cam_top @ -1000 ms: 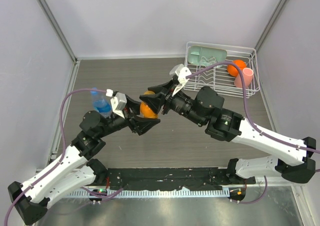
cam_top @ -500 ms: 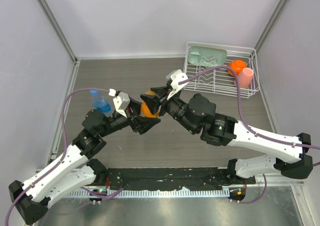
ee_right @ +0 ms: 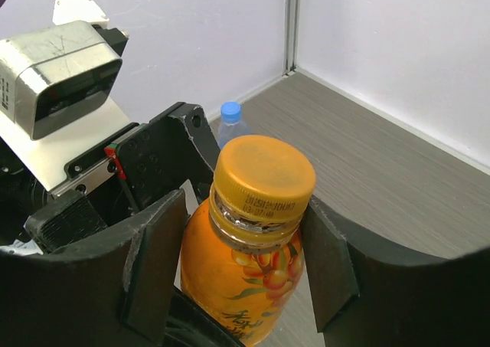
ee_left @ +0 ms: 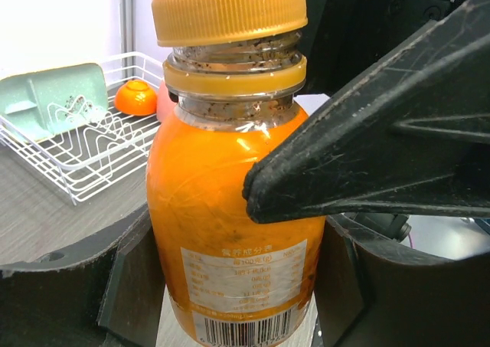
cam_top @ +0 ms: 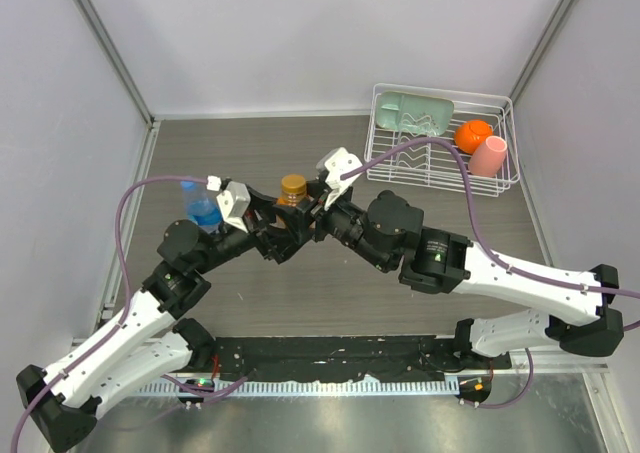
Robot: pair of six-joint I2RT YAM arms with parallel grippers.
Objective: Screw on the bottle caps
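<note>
**Orange cap (ee_right: pixel 264 175) on, threads showing**

Left gripper (cam_top: pixel 283 230) grasps the orange bottle (ee_left: pixel 230 232) upright at mid-table (cam_top: pixel 250 153); cap sits on its neck. Right gripper (cam_top: pixel 308 213) flanks the cap, jaws released, gaps either side. Clear bottle (cam_top: pixel 204 213), blue cap (cam_top: pixel 188 184) on, near the table's left edge.

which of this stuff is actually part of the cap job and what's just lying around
Part of the job: orange bottle, amber cap, clear bottle, blue cap.
Just lying about: dish rack, green tray, orange bowl, pink cup.
</note>
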